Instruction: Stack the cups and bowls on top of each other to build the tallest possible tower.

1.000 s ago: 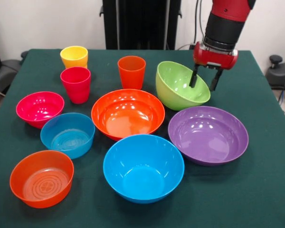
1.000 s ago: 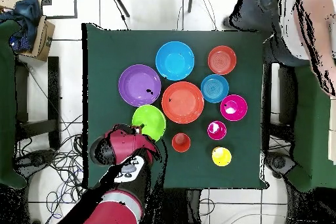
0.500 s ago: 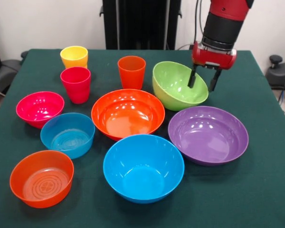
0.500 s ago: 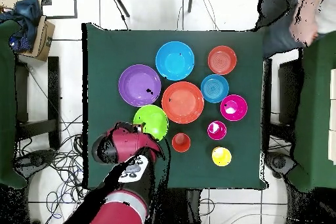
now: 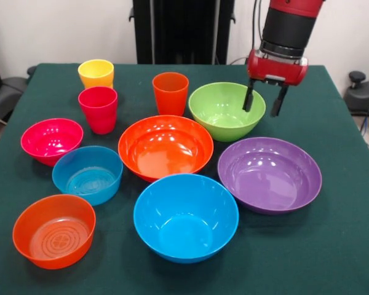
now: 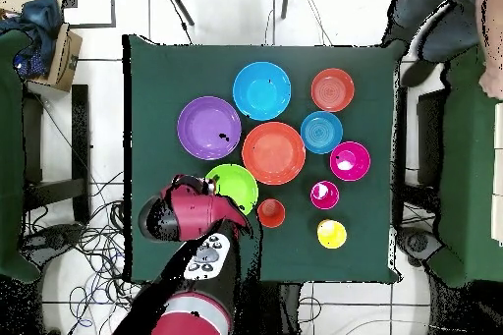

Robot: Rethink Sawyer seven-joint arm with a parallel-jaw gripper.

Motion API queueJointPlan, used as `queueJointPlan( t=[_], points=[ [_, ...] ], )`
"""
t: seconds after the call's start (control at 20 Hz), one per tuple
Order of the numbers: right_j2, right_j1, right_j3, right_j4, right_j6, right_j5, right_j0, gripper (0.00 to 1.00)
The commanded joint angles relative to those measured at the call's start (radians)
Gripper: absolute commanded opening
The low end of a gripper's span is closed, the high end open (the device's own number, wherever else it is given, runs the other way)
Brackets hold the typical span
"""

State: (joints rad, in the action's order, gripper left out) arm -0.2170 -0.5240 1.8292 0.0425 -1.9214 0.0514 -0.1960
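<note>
Green bowl [image 5: 224, 111] sits level at one o'clock from the orange bowl [image 5: 165, 146], nothing stacked yet. Over its right rim hangs the claw [image 5: 262, 101], fingers apart, empty. Next it likely moves up and away from the bowl, still open.

The worktop [image 5: 344, 246] is covered in matt dark green cloth. The big orange bowl [image 5: 165, 147], green bowl [image 5: 226, 110], purple bowl [image 5: 269, 174] and blue bowl [image 5: 186, 216] are smooth, glossy plastic with bright highlights. The small blue bowl [image 5: 87, 174] and small orange bowl [image 5: 53, 230] look translucent, with ringed bottoms. The cups [image 5: 98, 109] are smooth plastic. The pincer [image 5: 262, 103] hangs from a shiny red casing.
</note>
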Motion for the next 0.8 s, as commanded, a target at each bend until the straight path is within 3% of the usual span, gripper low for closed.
queueJointPlan(
  t=[0.05, 0.65, 0.8],
  points=[
    [0.131, -0.042, 0.012, -0.013, -0.109, 0.052, 0.016, 1.00],
    [0.167, -0.091, 0.060, -0.040, -0.092, 0.049, 0.057, 1.00],
    [0.203, -0.132, 0.100, -0.062, -0.076, 0.048, 0.098, 1.00]
  ],
)
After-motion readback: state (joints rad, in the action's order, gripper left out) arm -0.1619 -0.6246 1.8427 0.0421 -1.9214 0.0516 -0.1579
